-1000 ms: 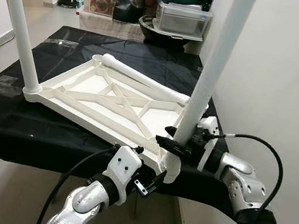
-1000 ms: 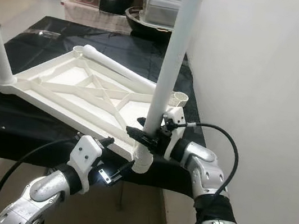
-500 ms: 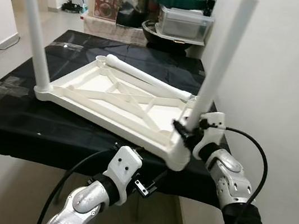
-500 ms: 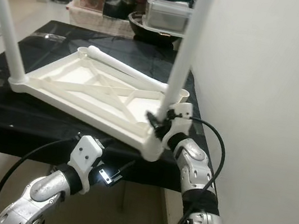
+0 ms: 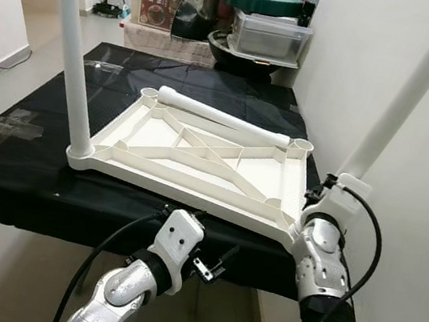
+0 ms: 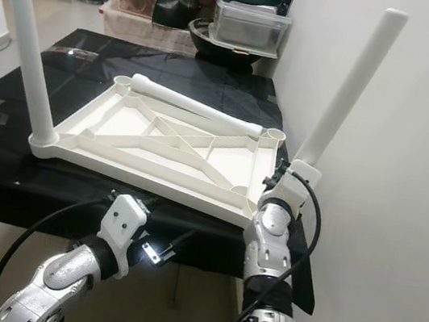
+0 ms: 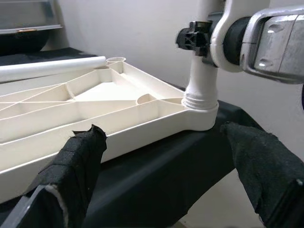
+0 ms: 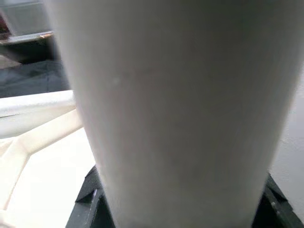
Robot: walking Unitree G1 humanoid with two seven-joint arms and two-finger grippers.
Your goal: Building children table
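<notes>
Left eye view: the right tool (image 5: 316, 200) clasps the base of a tilted white table leg (image 5: 399, 104) at the near right corner of the upturned white tabletop (image 5: 198, 158); the right wrist view shows black fingers (image 8: 88, 199) on either side of that leg. The left tool (image 7: 166, 156), released, hovers just off the desk's near edge, its black fingertips (image 7: 76, 156) spread wide. The tabletop lies underside up on the black-covered desk (image 5: 16, 178). An upright leg (image 5: 73, 49) stands at its near left corner; a loose leg (image 5: 221, 117) lies along the far rim.
</notes>
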